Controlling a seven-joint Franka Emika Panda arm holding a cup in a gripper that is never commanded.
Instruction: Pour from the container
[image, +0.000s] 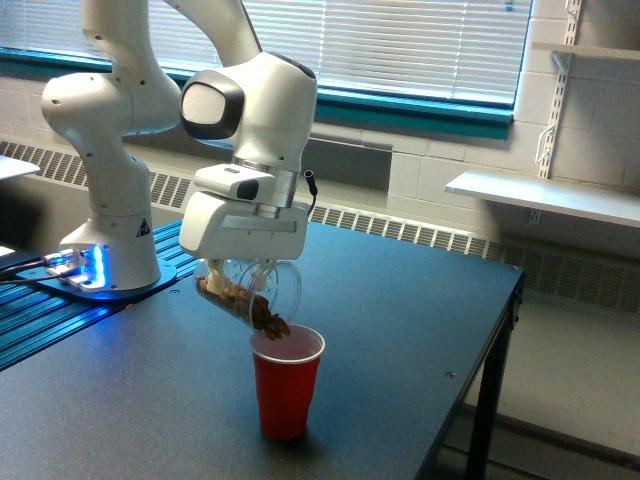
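On one dark table (420, 300), one gripper (243, 275) clasps one tilted container (250, 295) over one red cup (286, 382).

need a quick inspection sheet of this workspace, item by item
surface: dark table, flat, nothing spilled that shows.
job's things: clear container tilted mouth-down over the red cup; brown contents at its mouth, just above the cup's rim; red cup upright near the table's front.
clutter: nothing seen.
grippers: gripper shut on the clear container, fingers mostly hidden under the white hand housing.
cables: dark cables at the arm's base on the exterior view's left, beside blue lights; a short black lead at the wrist.
surroundings: window blinds behind, wall radiator, white shelves on the exterior view's right, block wall.
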